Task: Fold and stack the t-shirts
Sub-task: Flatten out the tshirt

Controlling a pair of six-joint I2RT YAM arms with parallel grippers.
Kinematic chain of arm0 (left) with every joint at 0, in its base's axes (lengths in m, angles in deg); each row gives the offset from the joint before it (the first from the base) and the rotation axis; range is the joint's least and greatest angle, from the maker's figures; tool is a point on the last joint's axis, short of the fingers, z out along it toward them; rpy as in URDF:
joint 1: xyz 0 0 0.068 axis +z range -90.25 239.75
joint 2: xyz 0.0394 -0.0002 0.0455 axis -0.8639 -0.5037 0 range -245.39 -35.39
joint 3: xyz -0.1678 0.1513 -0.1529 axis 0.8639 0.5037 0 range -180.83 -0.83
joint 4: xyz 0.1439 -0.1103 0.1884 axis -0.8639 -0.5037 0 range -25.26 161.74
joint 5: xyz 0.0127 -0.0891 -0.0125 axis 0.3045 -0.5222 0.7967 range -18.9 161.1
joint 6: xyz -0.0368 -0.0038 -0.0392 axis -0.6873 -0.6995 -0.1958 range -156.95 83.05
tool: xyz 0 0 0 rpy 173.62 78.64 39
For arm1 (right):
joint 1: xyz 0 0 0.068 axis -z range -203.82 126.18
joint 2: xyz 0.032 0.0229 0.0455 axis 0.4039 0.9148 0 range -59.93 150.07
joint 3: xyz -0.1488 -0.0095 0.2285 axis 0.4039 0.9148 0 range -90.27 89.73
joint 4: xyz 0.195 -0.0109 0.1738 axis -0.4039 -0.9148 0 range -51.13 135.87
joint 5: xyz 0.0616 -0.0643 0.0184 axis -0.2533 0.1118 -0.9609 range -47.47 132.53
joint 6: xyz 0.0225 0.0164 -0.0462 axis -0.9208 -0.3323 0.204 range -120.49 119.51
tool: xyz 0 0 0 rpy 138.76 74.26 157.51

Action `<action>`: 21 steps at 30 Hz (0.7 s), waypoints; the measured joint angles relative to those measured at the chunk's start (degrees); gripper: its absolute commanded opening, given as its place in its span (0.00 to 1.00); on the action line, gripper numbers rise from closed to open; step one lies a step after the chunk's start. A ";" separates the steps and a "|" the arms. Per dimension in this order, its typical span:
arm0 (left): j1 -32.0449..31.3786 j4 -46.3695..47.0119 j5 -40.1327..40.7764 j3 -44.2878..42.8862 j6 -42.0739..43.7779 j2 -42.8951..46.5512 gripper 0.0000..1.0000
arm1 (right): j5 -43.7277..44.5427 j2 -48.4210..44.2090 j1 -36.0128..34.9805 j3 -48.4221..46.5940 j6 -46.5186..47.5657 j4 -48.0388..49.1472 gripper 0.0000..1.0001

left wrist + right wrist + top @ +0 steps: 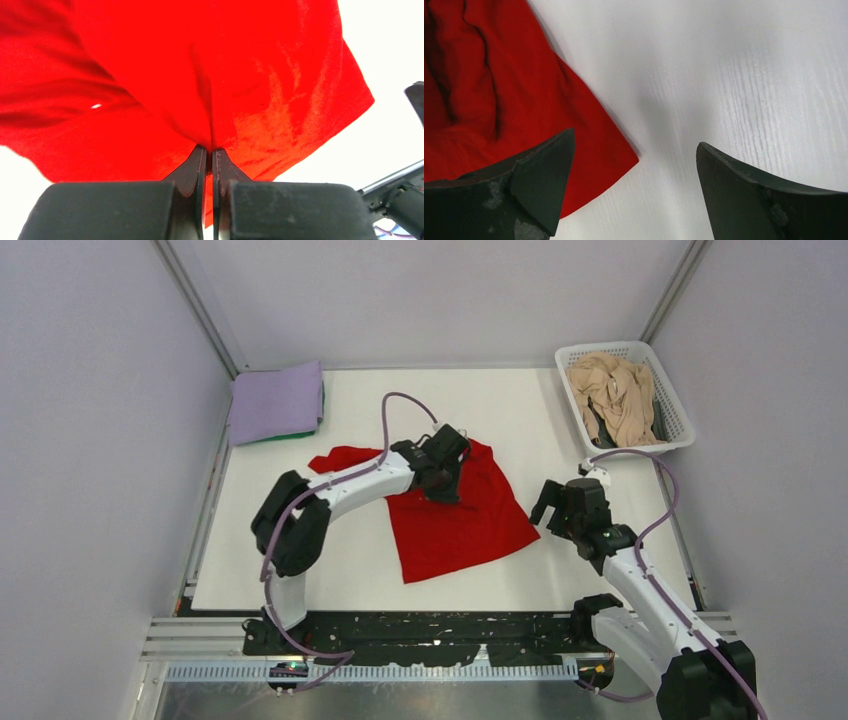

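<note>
Where the left gripper pinches, the red t-shirt lies underneath

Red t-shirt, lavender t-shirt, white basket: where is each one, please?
red t-shirt (pixel 455 530), top view, its flat lower part.
lavender t-shirt (pixel 275 402), top view, middle of the folded cloth.
white basket (pixel 671 410), top view, its right wall.
</note>
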 measured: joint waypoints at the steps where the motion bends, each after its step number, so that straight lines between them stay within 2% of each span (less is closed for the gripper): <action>1: 0.55 0.00 0.15 1.20 0.07 2.03 0.00 | -0.81 0.37 0.00 0.00 0.00 0.00 0.92; 7: 8.07 0.72 3.82 11.74 0.66 18.27 0.00 | -5.35 4.24 -0.55 -0.02 -0.07 -0.24 0.84; 10: 11.52 0.22 7.37 15.74 1.05 23.58 0.00 | -5.79 7.67 -2.86 -0.48 -0.35 -0.61 0.78; 16: 14.23 -1.40 11.21 20.17 1.92 28.57 0.00 | -3.58 16.26 -9.92 -3.63 -1.75 -1.16 0.68; 21: 15.06 -2.10 13.00 20.87 2.73 30.53 0.00 | 0.46 20.61 -13.38 -6.12 -2.71 -1.49 0.66</action>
